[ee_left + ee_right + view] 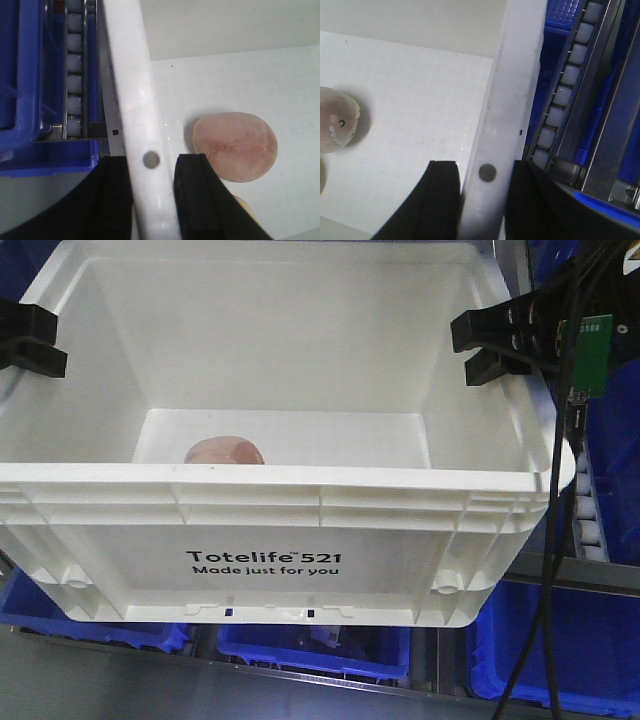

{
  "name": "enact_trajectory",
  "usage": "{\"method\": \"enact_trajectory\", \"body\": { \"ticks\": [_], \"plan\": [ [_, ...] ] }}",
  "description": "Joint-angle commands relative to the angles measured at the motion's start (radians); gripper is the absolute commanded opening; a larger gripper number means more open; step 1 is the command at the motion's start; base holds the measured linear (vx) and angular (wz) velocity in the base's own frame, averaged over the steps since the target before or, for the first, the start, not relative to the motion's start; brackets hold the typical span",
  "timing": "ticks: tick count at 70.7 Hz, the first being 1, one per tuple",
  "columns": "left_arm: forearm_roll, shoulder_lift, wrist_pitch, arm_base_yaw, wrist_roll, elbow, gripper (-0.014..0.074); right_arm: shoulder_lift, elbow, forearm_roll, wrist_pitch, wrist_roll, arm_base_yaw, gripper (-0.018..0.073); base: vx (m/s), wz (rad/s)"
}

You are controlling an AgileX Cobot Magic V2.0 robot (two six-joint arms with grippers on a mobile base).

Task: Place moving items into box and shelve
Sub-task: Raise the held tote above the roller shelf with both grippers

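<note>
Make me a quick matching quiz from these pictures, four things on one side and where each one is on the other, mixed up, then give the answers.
Things:
1. left claw
2. right claw
3. pink lump
4. blue bins

Places:
A. on the floor inside the white crate
B. below the crate, under its base
C. clamped on the crate's rim at the picture's right in the front view
D. clamped on the crate's rim at the picture's left in the front view

Pairs: 1-D, 2-C, 3-A, 4-B
</note>
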Motion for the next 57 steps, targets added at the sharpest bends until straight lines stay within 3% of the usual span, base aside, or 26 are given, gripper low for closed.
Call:
{"method": "enact_trajectory", "body": {
  "ticks": [1, 57],
  "plan": [
    [-0.040, -0.041, -0.108, -0.005, 0.021, -0.048, -0.0017, -0.043, -0.043, 0.018, -0.107, -0.030, -0.002, -0.0012, 0.14, -0.06],
    [-0.040, -0.041, -0.108, -0.005, 0.021, -0.048, -0.0017, -0.043, -0.043, 0.018, -0.107, -0.030, -0.002, -0.0012, 0.09, -0.14]
  ]
}}
